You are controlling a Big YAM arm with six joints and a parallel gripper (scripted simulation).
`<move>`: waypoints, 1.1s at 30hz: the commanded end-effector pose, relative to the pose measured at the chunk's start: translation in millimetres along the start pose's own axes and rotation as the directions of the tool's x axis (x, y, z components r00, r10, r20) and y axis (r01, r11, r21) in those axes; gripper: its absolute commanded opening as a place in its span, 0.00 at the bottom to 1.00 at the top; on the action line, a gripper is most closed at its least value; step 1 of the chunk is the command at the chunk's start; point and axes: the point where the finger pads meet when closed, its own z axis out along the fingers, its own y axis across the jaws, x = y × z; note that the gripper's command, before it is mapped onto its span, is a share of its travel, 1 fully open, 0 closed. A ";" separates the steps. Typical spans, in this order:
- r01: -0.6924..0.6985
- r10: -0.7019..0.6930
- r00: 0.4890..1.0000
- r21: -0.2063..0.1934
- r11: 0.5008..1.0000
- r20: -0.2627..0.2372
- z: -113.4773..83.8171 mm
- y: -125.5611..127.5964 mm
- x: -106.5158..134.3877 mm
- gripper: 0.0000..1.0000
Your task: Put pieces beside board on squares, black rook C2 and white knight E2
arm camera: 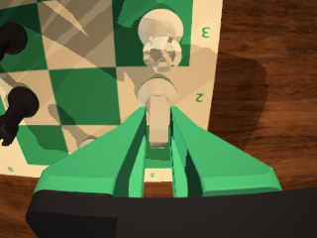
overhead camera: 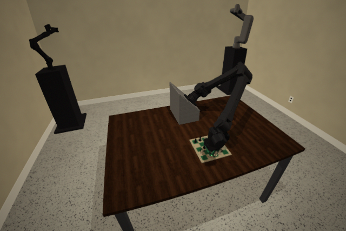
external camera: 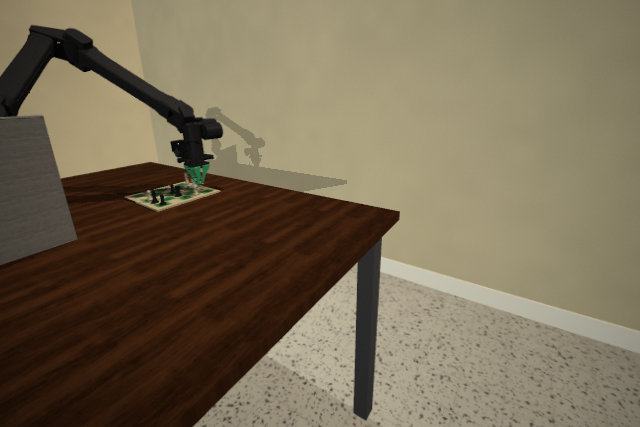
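The white knight (arm camera: 159, 119) stands upright on E2 of the board (overhead camera: 206, 160) (external camera: 157, 209) (arm camera: 203, 81); the visible part of its base is inside the square. My gripper (external camera: 197, 183) (arm camera: 158, 117) is low over it and slightly open, with one fingertip on each side of the knight's head and a narrow gap beside it. A black piece (arm camera: 24, 101), which looks like the rook, stands on C2 at the left of the wrist view. Its top is partly cut off.
A white rook (arm camera: 160, 30) stands on E3, right behind the knight. A white piece on D1 is mostly hidden by the left finger. A black piece (arm camera: 14, 37) stands on C3. More black pieces (overhead camera: 195, 140) (external camera: 162, 200) stand farther off. A grey slanted block (overhead camera: 184, 108) stands behind the board.
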 end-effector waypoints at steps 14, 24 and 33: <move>-0.012 0.012 1.000 -0.016 1.000 0.008 9.8 8.0 0.6 0.37; -0.024 0.024 1.000 0.000 1.000 0.009 -7.4 7.1 7.6 0.37; 0.008 -0.008 1.000 0.038 0.999 -0.004 -47.8 -11.7 1.8 0.37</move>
